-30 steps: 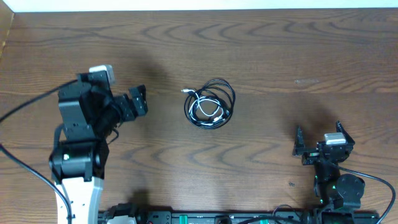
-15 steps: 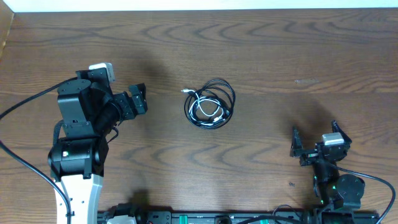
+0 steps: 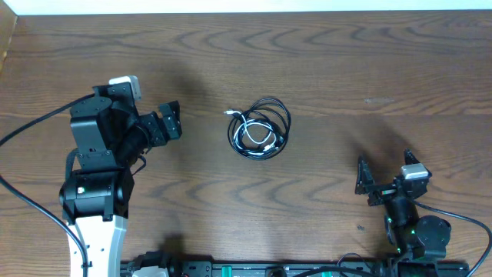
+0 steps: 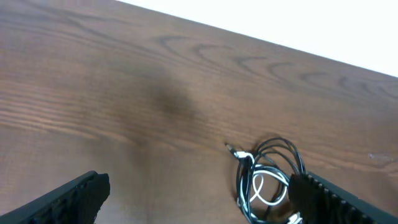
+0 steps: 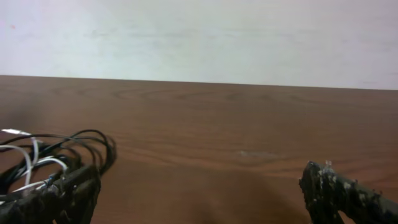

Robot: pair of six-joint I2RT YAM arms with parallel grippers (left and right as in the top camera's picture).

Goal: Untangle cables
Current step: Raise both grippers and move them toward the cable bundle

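The cables (image 3: 260, 128) lie in one small coiled tangle at the table's middle, black loops around a short white cord. They also show in the left wrist view (image 4: 268, 177) and at the left edge of the right wrist view (image 5: 43, 163). My left gripper (image 3: 171, 122) is open and empty, left of the tangle. My right gripper (image 3: 384, 177) is open and empty, near the front right, well apart from the cables.
The wooden table (image 3: 346, 69) spreads around the tangle. The left arm's thick black wire (image 3: 31, 131) runs off the left edge. A black rail (image 3: 254, 269) lies along the front edge.
My right gripper has turned a little and shifted slightly to the left. My left arm has barely moved. The cables have not moved.
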